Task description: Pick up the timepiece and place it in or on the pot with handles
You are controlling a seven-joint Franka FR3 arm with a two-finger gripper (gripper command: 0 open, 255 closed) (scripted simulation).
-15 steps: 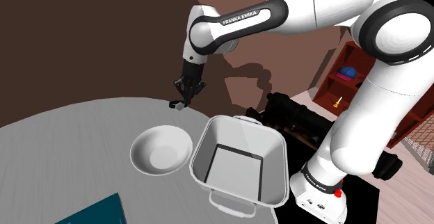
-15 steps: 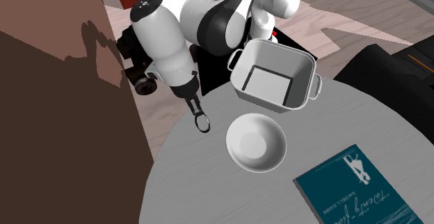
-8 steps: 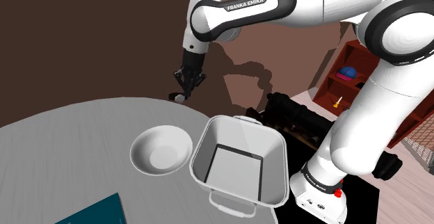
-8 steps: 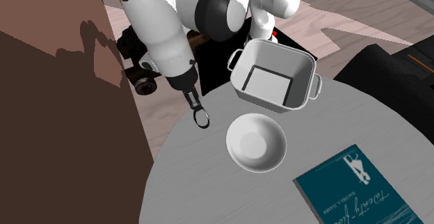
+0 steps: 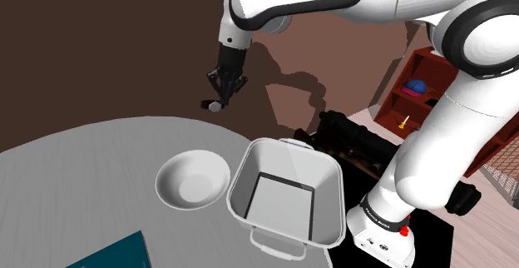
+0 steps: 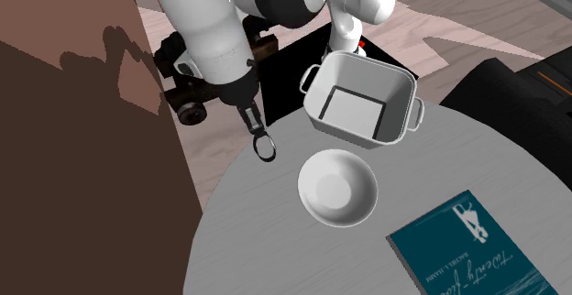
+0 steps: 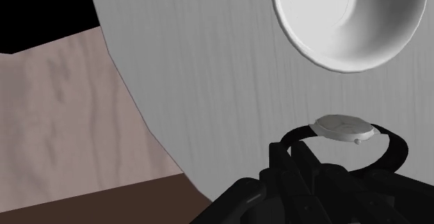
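My gripper point(image 5: 223, 94) has risen over the last second, and the watch point(image 7: 344, 127) has come up with it. My fingers are nearly closed, pinching its black strap, so it is held clear above the far edge of the grey table point(image 5: 83, 175). I judge the pick done and the carry next. The pot point(image 5: 320, 175) waits in the shoulder view's right, nearer my stand, past the white bowl point(image 5: 193, 179). The watch juts out stiffly from my fingertips.

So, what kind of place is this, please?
Probably a room in a home: a round grey table with a bowl and a book, a reddish shelf unit holding small items, and a wooden floor.
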